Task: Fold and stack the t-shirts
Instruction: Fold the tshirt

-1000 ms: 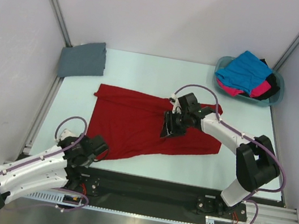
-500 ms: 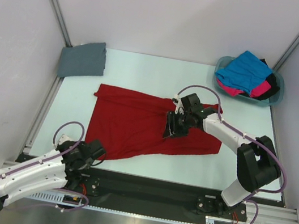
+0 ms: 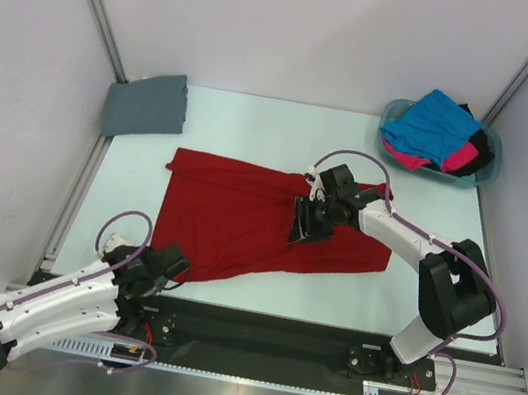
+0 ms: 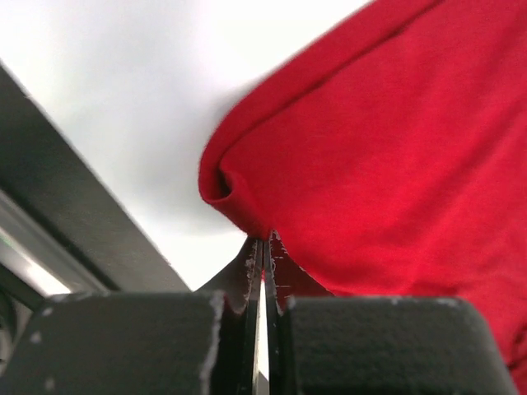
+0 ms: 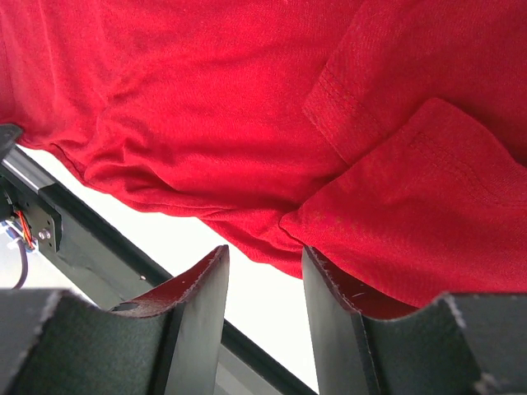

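From above, we see the red t-shirt (image 3: pixel 240 219) spread flat in the middle of the pale table (image 3: pixel 255 130), rumpled toward its right side. The grey t-shirt (image 3: pixel 146 104) lies folded at the far left corner. At the far right corner the teal basket (image 3: pixel 393 108) holds the blue t-shirt (image 3: pixel 428 124) on top, with the pink t-shirt (image 3: pixel 458 157) and the black t-shirt (image 3: pixel 481 153) beneath it. The left gripper (image 3: pixel 174 266) sits at the red shirt's near left corner, by the table's near edge. The right gripper (image 3: pixel 302 226) is down over the shirt's right half.

In the left wrist view, the left gripper (image 4: pixel 262 247) has its fingers (image 4: pixel 284 276) pressed together with no gap. The red t-shirt (image 4: pixel 387 164) curls at its edge and runs right down to the fingertips; we cannot tell whether any cloth is caught between them. Bare table (image 4: pixel 123 82) and a dark rail (image 4: pixel 66 206) lie to the left.

In the right wrist view, the right gripper (image 5: pixel 263 255) has its fingers (image 5: pixel 193 304) parted by a moderate gap with nothing between them. They are poised just over the red t-shirt (image 5: pixel 206 107), close to a stitched sleeve hem
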You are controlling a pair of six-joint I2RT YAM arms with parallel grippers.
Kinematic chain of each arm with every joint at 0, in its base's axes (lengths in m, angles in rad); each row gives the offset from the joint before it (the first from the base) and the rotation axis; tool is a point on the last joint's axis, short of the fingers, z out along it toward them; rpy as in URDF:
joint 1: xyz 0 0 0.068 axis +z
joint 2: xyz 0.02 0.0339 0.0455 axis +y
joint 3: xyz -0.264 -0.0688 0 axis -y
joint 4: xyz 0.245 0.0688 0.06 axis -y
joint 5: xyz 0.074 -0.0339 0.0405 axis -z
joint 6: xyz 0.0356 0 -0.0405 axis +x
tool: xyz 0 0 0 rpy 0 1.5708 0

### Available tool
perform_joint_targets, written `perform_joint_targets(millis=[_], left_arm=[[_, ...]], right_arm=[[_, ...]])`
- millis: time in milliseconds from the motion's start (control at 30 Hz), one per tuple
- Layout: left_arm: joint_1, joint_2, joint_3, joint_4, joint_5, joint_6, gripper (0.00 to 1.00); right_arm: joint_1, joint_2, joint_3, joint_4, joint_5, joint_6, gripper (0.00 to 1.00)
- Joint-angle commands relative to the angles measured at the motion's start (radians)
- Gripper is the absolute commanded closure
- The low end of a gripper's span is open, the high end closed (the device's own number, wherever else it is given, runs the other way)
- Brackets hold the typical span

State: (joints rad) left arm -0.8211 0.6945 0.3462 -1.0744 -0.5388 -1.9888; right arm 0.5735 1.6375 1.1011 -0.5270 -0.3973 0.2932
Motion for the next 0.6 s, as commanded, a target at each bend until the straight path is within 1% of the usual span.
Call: perform_joint_targets(millis=[0, 233, 267, 333, 367, 433, 467, 567], left_arm=[[0.005, 0.033, 0.091, 0.027, -0.082, -0.001, 1.00], [0.010, 0.129, 0.229, 0.028, -0.200, 0.067, 1.00], [0.014, 0.147, 0.240, 0.034, -0.210, 0.097, 1.00], [0.037, 0.166, 0.264, 0.048, -0.217, 0.120, 1.00], [0.049, 0.181, 0.269, 0.059, -0.219, 0.155, 1.00], [0.092, 0.189, 0.270, 0.100, -0.216, 0.188, 1.00], [0.129, 0.194, 0.267, 0.147, -0.213, 0.238, 1.00], [0.190, 0.204, 0.260, 0.227, -0.201, 0.343, 1.00]], right_arm=[[-0.003, -0.016, 0.000, 0.001, 0.008, -0.008, 0.54], [-0.003, -0.031, 0.003, -0.010, 0.025, -0.003, 0.54], [-0.003, -0.034, 0.005, -0.011, 0.028, -0.003, 0.54], [-0.004, -0.036, 0.006, -0.011, 0.032, 0.001, 0.54], [-0.004, -0.036, 0.006, -0.013, 0.034, 0.003, 0.54], [-0.004, -0.038, 0.008, -0.014, 0.038, 0.006, 0.54], [-0.006, -0.038, 0.009, -0.016, 0.041, 0.007, 0.54], [-0.006, -0.034, 0.017, -0.022, 0.046, 0.007, 0.54]])
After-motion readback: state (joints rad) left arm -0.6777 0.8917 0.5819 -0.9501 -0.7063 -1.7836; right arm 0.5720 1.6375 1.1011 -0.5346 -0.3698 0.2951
